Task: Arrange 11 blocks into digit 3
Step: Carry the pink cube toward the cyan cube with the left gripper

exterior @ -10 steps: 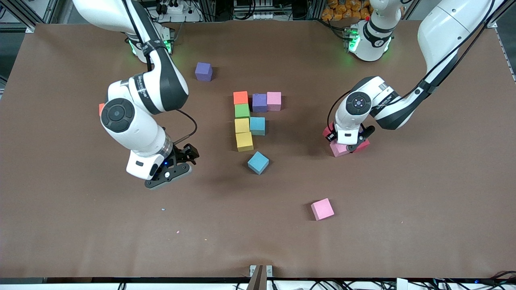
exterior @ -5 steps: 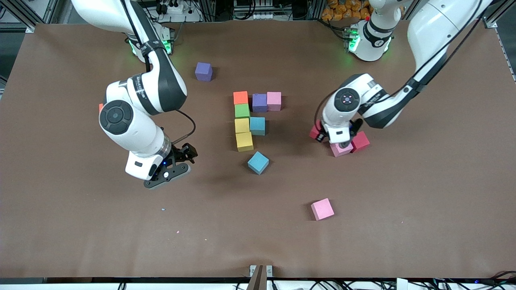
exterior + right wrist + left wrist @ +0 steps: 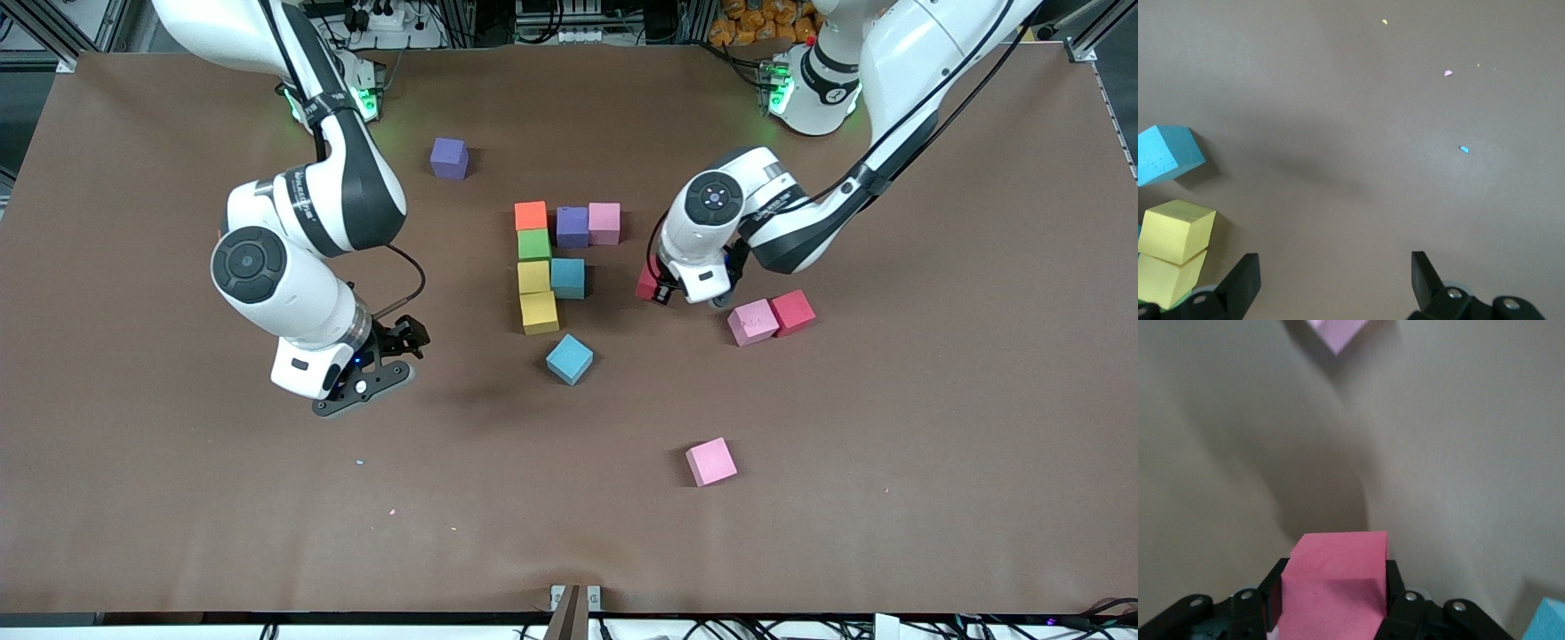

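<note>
The left gripper (image 3: 1331,603) pinches a small matte red cube (image 3: 1333,580) between its black fingers (image 3: 1395,597), one flat face against each pad. It hangs over bare brown table (image 3: 933,427) between the half-built figure and a loose pair of cubes, a pink one (image 3: 752,322) touching a second red one (image 3: 793,312). In the left wrist view the held cube sits square in the jaws; being a cube, it has no long axis to speak of, and its top edge runs straight across the fingers.

Over at the right arm's end, the right gripper (image 3: 1331,283) waits with fingers spread wide, nothing between them, well above the table beside the yellow cubes.

Now the score. Seven cubes are placed: an orange (image 3: 531,215), purple (image 3: 573,226) and pink (image 3: 605,222) row, then green (image 3: 534,244), yellow (image 3: 533,276) and yellow (image 3: 539,312) running down the column, with a light blue cube (image 3: 568,277) beside the upper yellow. The column looks one short, the middle row one short, and the lowest row is hardly begun.

Loose stock: a skewed light blue cube (image 3: 569,358) just beside the lower yellow, a pink cube (image 3: 710,461) well apart nearer the camera, and a spare purple cube (image 3: 449,158) near the right arm's base.
</note>
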{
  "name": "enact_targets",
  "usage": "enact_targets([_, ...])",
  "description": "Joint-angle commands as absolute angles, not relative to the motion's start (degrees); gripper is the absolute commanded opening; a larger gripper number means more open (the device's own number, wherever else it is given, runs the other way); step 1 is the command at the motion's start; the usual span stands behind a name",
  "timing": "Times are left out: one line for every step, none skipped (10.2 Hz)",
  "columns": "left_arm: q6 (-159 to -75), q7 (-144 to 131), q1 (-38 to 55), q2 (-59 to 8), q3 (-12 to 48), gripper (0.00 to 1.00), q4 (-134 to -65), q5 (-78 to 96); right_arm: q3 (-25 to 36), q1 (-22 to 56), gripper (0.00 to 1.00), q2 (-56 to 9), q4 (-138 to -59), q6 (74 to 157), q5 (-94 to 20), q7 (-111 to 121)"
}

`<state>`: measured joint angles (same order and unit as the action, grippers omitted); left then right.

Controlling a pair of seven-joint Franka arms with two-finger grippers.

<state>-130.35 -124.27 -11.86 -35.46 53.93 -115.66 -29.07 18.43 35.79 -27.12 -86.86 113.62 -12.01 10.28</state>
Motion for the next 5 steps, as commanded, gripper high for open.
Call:
enact_targets([-129.8, -129.4, -4.9, -38.6, 49.9, 0.19, -111.1, -28.7, 17.5, 34.8, 1.00, -25.6, -87.9, 112.6, -11.2, 11.0])
enact_targets([-129.8, -131.7, -0.7, -38.7, 46.5, 0.19, -109.5, -28.7, 17.5, 34.8, 1.00, -25.6, -87.9, 112.2, -11.2, 11.1])
enact_targets([-129.9, -132.8, 2.6, -38.9, 43.5, 0.19, -108.3, -28.4, 17.5, 34.7, 1.00, -25.6, -87.9, 112.1, -11.2, 11.6])
enact_targets([-129.9, -134.6, 4.7, -39.9, 42.6, 0.19, -107.1, -28.0, 17.5, 34.7, 1.00, -25.6, -87.8, 112.1, -11.2, 11.8])
enact_targets([-130.1, -138.2, 5.3, -40.5, 42.5, 0.19, -106.3, -28.0, 17.5, 34.6, 1.00, -25.6, -87.9, 112.1, -11.2, 11.8])
